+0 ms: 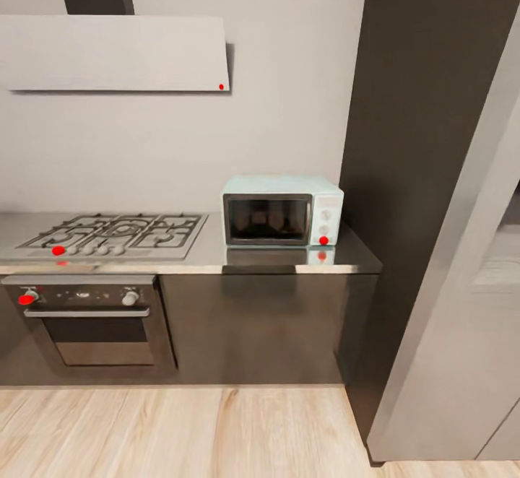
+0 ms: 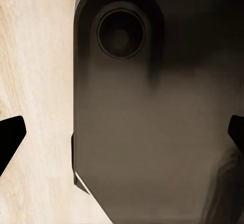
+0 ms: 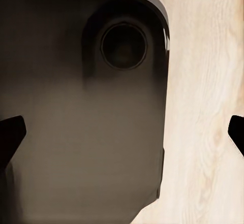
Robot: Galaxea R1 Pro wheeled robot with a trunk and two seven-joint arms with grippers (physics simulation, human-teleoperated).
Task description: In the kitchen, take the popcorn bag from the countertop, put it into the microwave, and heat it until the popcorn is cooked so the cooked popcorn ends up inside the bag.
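The microwave (image 1: 282, 211) sits door shut at the bench's (image 1: 209, 250) right end, ahead of the robot, both tools (left (image 2: 122, 137), right (image 3: 122, 132)) hanging released over the floor (image 1: 180, 431), neither nearer, no bag seen.

Countertop (image 1: 289, 261) grey, glossy, mirrors the microwave (image 1: 282, 211) standing on it; microwave pale smooth shell, dark glass door. Hob (image 1: 115, 236) left of microwave brushed steel. Floor (image 1: 180, 431) light wood grain, matt.
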